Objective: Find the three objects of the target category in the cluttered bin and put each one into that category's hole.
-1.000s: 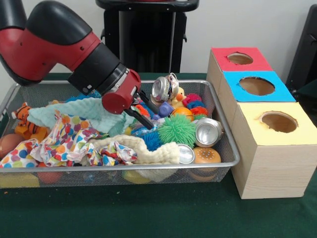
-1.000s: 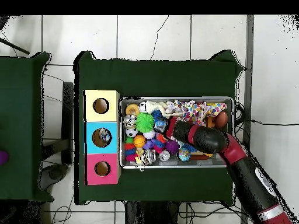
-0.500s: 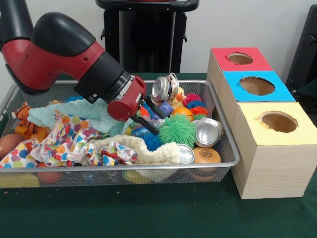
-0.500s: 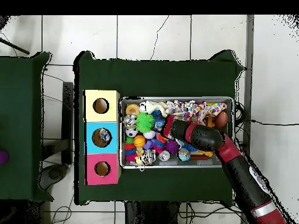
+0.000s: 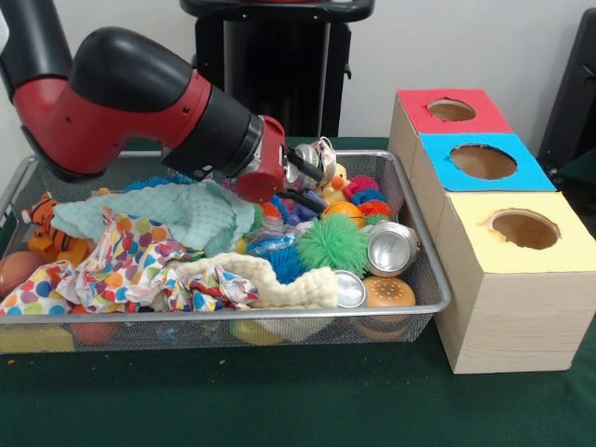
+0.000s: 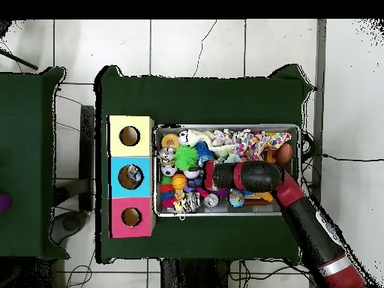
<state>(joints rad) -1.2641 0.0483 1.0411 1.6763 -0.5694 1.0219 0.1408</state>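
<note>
A wire mesh bin (image 5: 424, 270) is packed with toys, cloths and metal cans. My gripper (image 5: 325, 191) reaches at a downward slant over the bin's back middle. Its black fingers (image 5: 311, 169) stand open with nothing clamped. The tips lie just below a crushed silver can (image 5: 310, 158) and above small purple and blue toys. A second can (image 5: 391, 248) lies by the right wall, and a round can end (image 5: 351, 291) sits near the front. In the overhead view my gripper (image 6: 204, 175) is mid-bin, beside the green spiky ball (image 6: 186, 156).
Three wooden boxes stand right of the bin, with a red top (image 5: 453, 112), a blue top (image 5: 481, 160) and a yellow top (image 5: 524, 228), each with a hole. A teal cloth (image 5: 177, 214), a polka-dot cloth (image 5: 121, 270), a cream cloth (image 5: 270, 284) and a burger toy (image 5: 388, 291) fill the bin.
My wrist has moved toward the bin's back right. The fingers went from the blue toys to beside the crushed can, still slanting down.
</note>
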